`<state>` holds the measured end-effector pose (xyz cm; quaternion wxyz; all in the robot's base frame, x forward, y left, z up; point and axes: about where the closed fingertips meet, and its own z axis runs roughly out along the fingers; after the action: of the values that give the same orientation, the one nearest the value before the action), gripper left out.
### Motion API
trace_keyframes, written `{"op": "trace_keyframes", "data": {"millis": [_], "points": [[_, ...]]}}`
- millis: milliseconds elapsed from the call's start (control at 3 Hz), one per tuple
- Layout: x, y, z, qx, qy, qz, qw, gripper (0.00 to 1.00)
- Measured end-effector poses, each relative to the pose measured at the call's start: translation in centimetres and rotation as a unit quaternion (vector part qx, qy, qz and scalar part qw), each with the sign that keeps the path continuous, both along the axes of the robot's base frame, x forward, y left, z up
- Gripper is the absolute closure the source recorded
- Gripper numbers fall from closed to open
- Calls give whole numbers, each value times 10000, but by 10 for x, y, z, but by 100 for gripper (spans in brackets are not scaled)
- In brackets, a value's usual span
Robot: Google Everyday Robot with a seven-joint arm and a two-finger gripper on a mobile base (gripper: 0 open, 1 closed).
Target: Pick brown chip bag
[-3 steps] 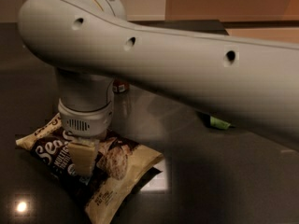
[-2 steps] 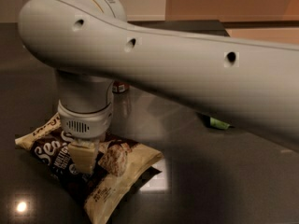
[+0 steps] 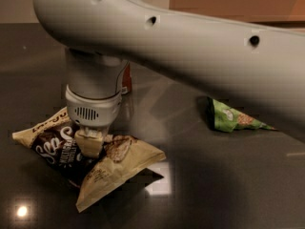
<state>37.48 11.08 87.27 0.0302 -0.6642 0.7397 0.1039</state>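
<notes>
There are two snack bags on the one dark table (image 3: 228,185): one brown chip bag (image 3: 52,149) and one green snack bag (image 3: 228,120). One arm (image 3: 190,42) crosses the view, ending in one gripper (image 3: 90,144), which is down on the middle of the brown chip bag. Behind the arm shows one red-and-white item (image 3: 126,79), possibly a can or packet, though it is mostly hidden.
</notes>
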Motion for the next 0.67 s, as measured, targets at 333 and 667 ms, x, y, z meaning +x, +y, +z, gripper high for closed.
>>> {"op": "trace_keyframes", "data": {"millis": [333, 667], "points": [[16, -10, 22, 227, 60, 191, 9995, 100], [34, -19, 51, 494, 49, 498, 9975, 100]]}}
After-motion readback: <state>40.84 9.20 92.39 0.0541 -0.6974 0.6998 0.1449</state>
